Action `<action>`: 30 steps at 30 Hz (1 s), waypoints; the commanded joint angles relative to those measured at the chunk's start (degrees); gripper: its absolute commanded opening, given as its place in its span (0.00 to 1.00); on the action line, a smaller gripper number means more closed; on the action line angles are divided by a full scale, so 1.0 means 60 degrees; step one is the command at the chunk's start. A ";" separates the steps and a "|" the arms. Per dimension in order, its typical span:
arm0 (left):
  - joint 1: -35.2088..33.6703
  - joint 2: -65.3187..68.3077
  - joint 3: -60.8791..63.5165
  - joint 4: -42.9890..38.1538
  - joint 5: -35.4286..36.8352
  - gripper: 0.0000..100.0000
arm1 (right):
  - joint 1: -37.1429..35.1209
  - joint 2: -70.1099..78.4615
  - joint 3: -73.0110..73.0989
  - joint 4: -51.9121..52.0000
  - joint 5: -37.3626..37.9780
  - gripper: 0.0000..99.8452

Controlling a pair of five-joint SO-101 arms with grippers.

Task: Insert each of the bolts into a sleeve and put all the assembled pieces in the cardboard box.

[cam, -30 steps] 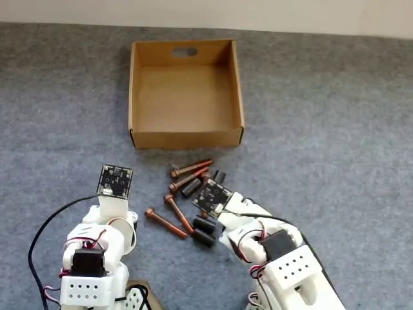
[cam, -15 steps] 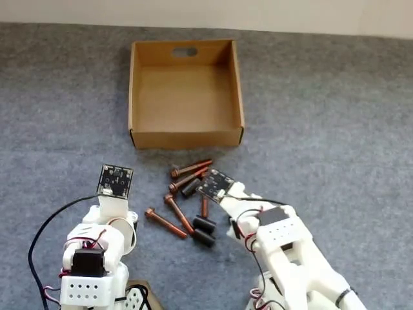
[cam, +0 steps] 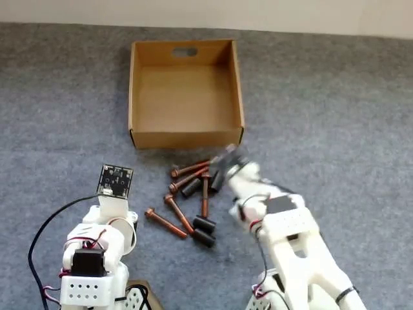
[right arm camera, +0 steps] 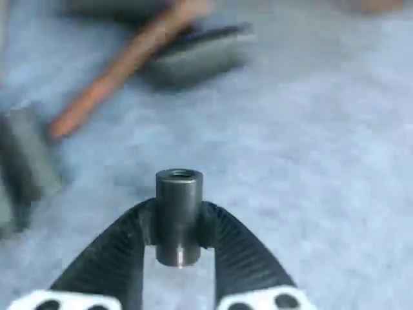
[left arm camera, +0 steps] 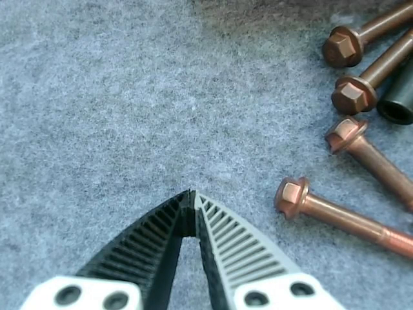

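Note:
Several copper bolts point(cam: 187, 169) and black sleeves point(cam: 204, 225) lie in a cluster on the grey carpet just in front of the cardboard box point(cam: 186, 137). My right gripper point(right arm camera: 179, 223) is shut on a black sleeve point(right arm camera: 179, 205), held upright above the carpet beside the cluster; in the high view that arm's wrist point(cam: 267, 186) is near the box's front right corner. My left gripper point(left arm camera: 191, 205) is shut with nothing in it, over bare carpet left of the bolts point(left arm camera: 347, 97). Its arm point(cam: 115, 194) stands at the lower left.
The cardboard box point(cam: 233, 71) is open-topped and holds nothing, with a hand slot in its far wall. Grey carpet stretches freely to the left and right of the cluster. A black cable point(cam: 45, 232) runs along the left arm.
The right gripper has barely moved and has just closed on the sleeve. The left arm has not moved.

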 commanded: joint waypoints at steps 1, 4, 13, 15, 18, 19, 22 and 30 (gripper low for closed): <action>0.0154 -0.0037 0.0154 0.0015 0.0059 0.01 | 0.1326 0.0066 -0.0769 -0.0066 -0.1626 0.01; 0.0154 -0.0037 0.0154 0.0015 0.0059 0.01 | 0.1722 0.0081 -0.0432 -0.0051 -0.2271 0.01; 0.0154 -0.0037 0.0154 0.0015 0.0059 0.01 | 0.1194 0.1062 -0.1341 0.2103 -0.2886 0.10; 0.0154 -0.0037 0.0154 0.0015 0.0059 0.01 | 0.1150 0.1971 -0.2513 0.3158 -0.2886 0.10; 0.0154 -0.0037 0.0154 0.0015 0.0059 0.01 | 0.1150 0.3480 -0.4125 0.4212 -0.2857 0.10; 0.0154 -0.0037 0.0154 0.0015 0.0059 0.01 | 0.1150 0.3963 -0.4549 0.4432 -0.2857 0.11; 0.0154 -0.0037 0.0154 0.0015 0.0059 0.01 | 0.1150 0.5165 -0.5502 0.4740 -0.2828 0.11; 0.0125 -0.0037 0.0154 0.0015 0.0059 0.01 | 0.1150 0.6527 -0.5868 0.4696 -0.1597 0.17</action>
